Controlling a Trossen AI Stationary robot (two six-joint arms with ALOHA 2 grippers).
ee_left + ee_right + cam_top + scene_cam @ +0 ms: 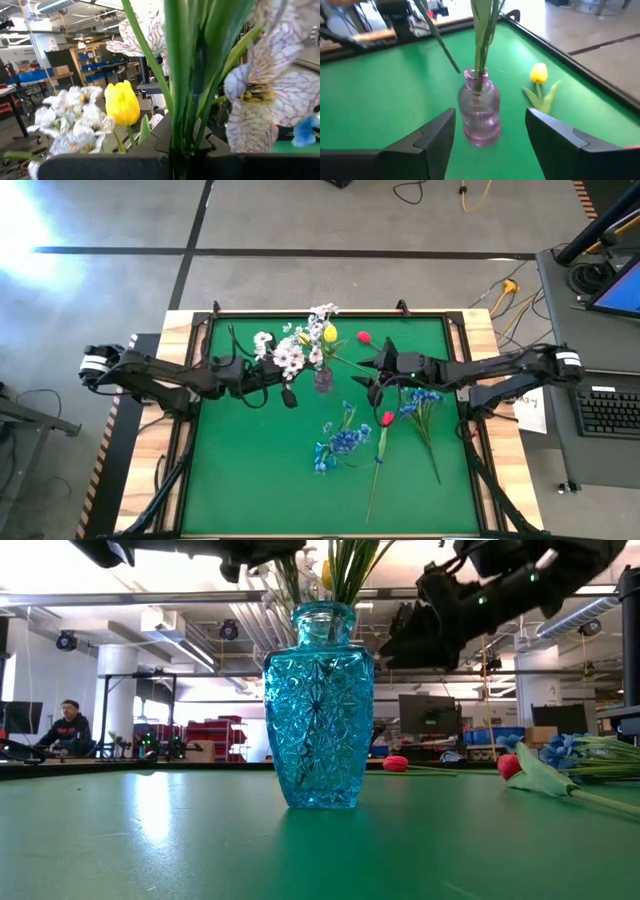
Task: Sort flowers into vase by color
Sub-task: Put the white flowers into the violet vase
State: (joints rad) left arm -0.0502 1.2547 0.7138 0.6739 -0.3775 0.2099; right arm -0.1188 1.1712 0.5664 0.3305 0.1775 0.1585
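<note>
Teal cut-glass vase (318, 705) stands closest to my table-level camera, stems rising from its neck. From overhead, going left to right: my left gripper (283, 383) is clamped on a bunch of white blossoms (290, 355) just left of the vases. My right gripper (368, 370) hovers with its fingers apart and empty, facing a pink glass vase (480, 110) directly ahead; a yellow tulip (538, 74) lies beside that. Loose on the green mat (250, 470) nearest my right arm are a red tulip (386, 419), stem running toward the front edge, and blue flowers (344, 442). I see no readable writing.
</note>
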